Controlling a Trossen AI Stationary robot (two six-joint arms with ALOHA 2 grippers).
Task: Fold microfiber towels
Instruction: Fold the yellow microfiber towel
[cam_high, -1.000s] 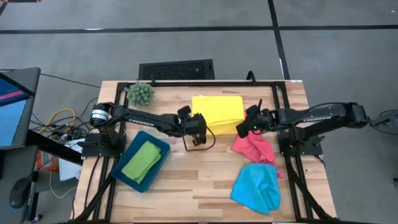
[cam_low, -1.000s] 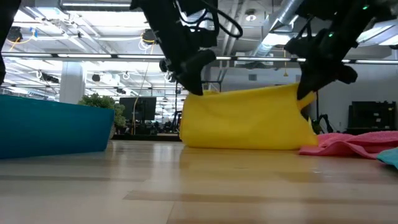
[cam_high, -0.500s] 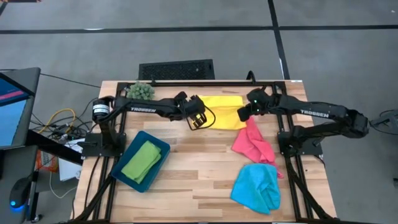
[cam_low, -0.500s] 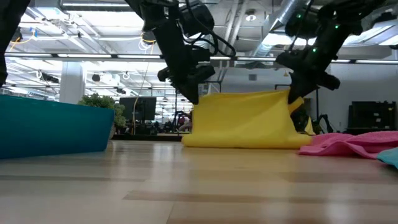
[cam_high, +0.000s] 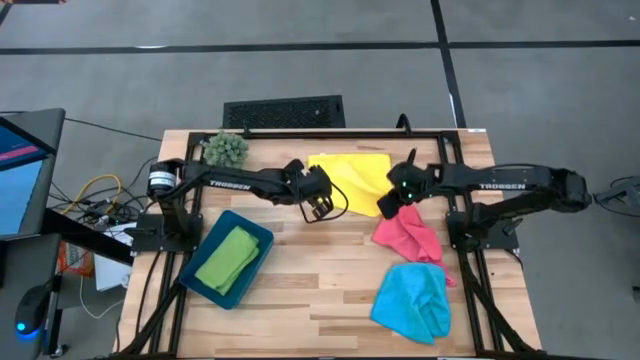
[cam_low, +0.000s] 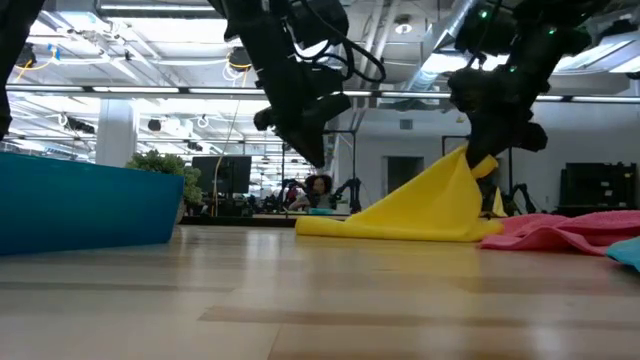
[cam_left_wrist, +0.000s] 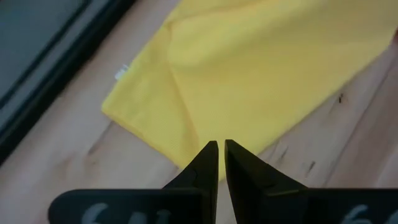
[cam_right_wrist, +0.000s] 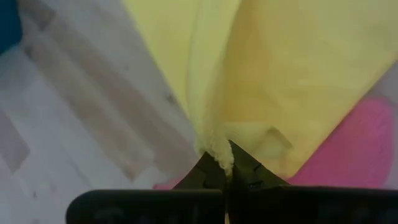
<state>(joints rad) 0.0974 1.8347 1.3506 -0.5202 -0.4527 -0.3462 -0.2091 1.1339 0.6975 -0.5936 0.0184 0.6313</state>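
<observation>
1. Tray (cam_high: 205, 272) of dark teal lies on the wooden bench (cam_high: 310, 290) near its left side, and the green towel (cam_high: 227, 259), folded into a narrow pad, is inside it.
2. The yellow towel (cam_high: 352, 178) lies toward the far side of the bench, mostly flat, between the two arms.
3. The right gripper (cam_right_wrist: 224, 163) has its fingers pinched tight on one corner of the yellow towel; in the low view that corner is lifted off the bench, so the cloth slopes up from the wood to the fingers.
4. The left gripper (cam_left_wrist: 221, 152) has its fingers drawn almost together with nothing between them; it hangs just above the near left edge of the yellow towel, apart from the cloth.
5. The pink towel (cam_high: 405, 238) lies crumpled on the bench just beside the yellow one, under the right arm.
6. The light blue towel (cam_high: 414, 301) lies bunched nearer the front right corner, close to the pink one.
7. A spiky green plant ball (cam_high: 226, 150) sits at the far left corner of the bench, well apart from the towels.
</observation>
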